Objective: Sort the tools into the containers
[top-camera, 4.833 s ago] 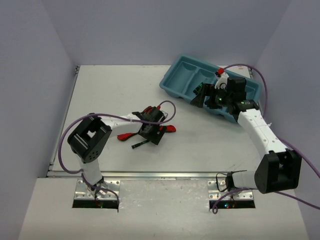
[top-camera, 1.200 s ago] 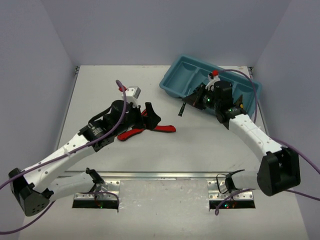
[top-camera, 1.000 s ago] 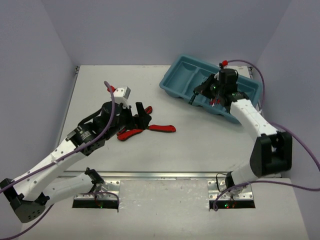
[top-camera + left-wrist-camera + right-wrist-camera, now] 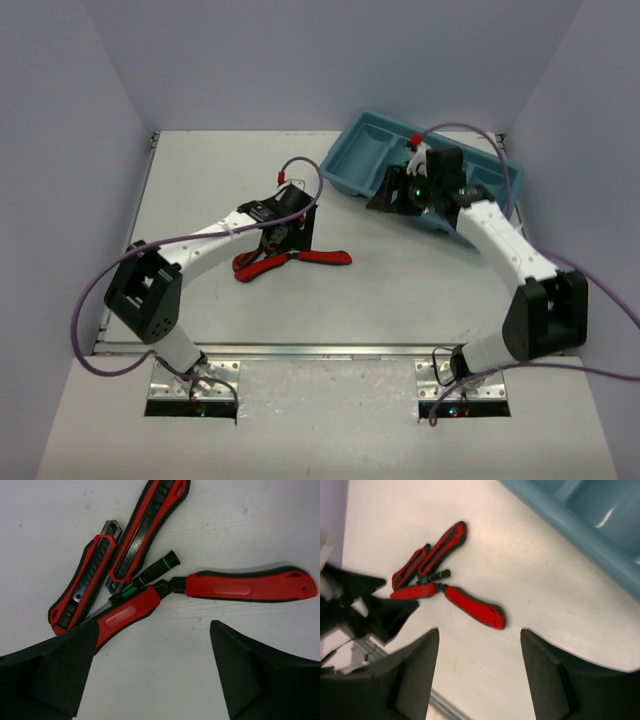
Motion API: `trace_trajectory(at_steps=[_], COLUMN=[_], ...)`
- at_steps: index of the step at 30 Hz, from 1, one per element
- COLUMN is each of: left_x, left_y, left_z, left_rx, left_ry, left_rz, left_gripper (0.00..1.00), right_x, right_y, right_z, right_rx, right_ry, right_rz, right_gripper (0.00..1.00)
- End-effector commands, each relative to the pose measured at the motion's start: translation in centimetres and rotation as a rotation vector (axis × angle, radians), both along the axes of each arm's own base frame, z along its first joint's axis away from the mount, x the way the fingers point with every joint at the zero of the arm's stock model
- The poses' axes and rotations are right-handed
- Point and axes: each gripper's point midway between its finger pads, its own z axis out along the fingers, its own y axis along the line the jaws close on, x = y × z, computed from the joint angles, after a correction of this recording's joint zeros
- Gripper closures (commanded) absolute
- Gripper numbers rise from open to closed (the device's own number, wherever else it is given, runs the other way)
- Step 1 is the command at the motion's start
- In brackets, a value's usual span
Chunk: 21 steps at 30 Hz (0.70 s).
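The red-handled cutters (image 4: 250, 586) lie spread open on the white table, also in the top view (image 4: 322, 257) and the right wrist view (image 4: 475, 607). A thin black-and-green screwdriver (image 4: 150, 572) lies alongside their left handle. Two red-and-black utility knives (image 4: 85, 592) lie just beyond. My left gripper (image 4: 154, 630) is open and empty, hovering right over this pile (image 4: 290, 240). My right gripper (image 4: 480, 635) is open and empty, at the near left edge of the teal tray (image 4: 340, 170). No pliers or blue-and-red screwdrivers show.
The tray's rim (image 4: 580, 525) fills the right wrist view's top right corner. The right arm covers the tray's middle compartments. Purple cables loop above both arms. Grey walls stand on three sides of the table.
My left gripper has risen over the red tools. My right gripper, which carried a thin dark tool towards the tray, is now empty and is still at the tray's edge.
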Motion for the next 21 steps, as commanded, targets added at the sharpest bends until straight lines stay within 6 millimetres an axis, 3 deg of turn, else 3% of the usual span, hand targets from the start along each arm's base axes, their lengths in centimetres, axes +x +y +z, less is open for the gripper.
trace_trajectory(at_steps=[1,2,3,5,9,16,21], left_x=[2.7,3.5,3.7,4.5,5.0,4.8,5.0], left_y=[-1.7,-2.2,-2.7,-2.5,-1.7,-1.5,-0.5], left_z=[-0.5,-0.8,-1.4,-2.5,-4.9,-7.4,-8.7], left_rx=[0.028,0.033,0.033,0.056,0.108,0.137,0.143], left_ry=[0.029,0.029,0.043,0.072,0.143,0.224,0.27], left_rz=[-0.142,-0.172,-0.211,-0.22,-0.216,-0.233,-0.233], left_gripper=[0.16,0.25,0.36,0.46,0.5,0.53,0.56], right_x=[-6.5,-7.9,-9.4,-11.0,-13.3,-14.4,-15.1], right_y=[0.7,0.9,1.1,1.1,0.9,0.4,0.6], right_z=[0.2,1.3,0.0,-0.2,-0.3,0.9,0.1], right_rx=[0.128,0.167,0.184,0.189,0.171,0.158,0.162], right_ry=[-0.134,-0.173,-0.151,-0.157,-0.148,-0.231,-0.219], right_rz=[0.085,0.105,0.126,0.159,0.21,0.221,0.253], right_gripper=[0.34,0.33,0.33,0.33,0.33,0.32,0.32])
